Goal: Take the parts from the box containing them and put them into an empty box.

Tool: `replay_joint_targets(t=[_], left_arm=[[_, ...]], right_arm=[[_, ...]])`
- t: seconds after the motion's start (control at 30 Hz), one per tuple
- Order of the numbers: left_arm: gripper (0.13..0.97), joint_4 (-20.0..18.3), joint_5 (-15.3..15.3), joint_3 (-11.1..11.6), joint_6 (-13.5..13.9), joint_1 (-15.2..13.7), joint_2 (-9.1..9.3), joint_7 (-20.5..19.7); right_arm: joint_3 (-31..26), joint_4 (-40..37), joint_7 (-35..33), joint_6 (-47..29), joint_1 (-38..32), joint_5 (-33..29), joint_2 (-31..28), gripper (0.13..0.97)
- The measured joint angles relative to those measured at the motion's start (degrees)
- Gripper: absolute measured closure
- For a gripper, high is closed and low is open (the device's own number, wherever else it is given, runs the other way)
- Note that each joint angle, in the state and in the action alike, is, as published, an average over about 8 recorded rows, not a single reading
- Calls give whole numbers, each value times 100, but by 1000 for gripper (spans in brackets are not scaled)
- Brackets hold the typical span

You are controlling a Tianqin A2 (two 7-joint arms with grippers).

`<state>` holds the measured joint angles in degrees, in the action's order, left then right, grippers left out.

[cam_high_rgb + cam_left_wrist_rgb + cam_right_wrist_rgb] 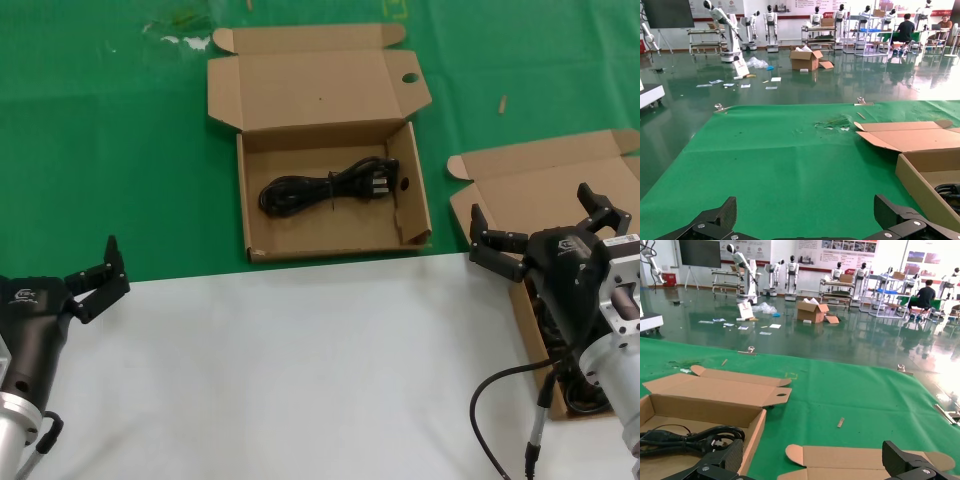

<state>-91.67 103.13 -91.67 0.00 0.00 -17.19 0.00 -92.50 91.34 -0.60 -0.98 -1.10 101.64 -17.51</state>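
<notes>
Black hands (95,282) on silver wrists – white logos, black cable (500,400)

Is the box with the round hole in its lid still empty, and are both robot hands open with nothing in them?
Not quite. The head view shows the box with the round hole already holds one black cord. The rest is right: the left end effector and right end effector are open and empty.
</notes>
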Motion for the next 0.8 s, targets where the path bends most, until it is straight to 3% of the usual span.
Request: replay_joint_targets(t=[0.8], left_arm=[[132,0,0,0,0,0,0,0]], right_arm=[[0,0,0,0,0,0,0,129]])
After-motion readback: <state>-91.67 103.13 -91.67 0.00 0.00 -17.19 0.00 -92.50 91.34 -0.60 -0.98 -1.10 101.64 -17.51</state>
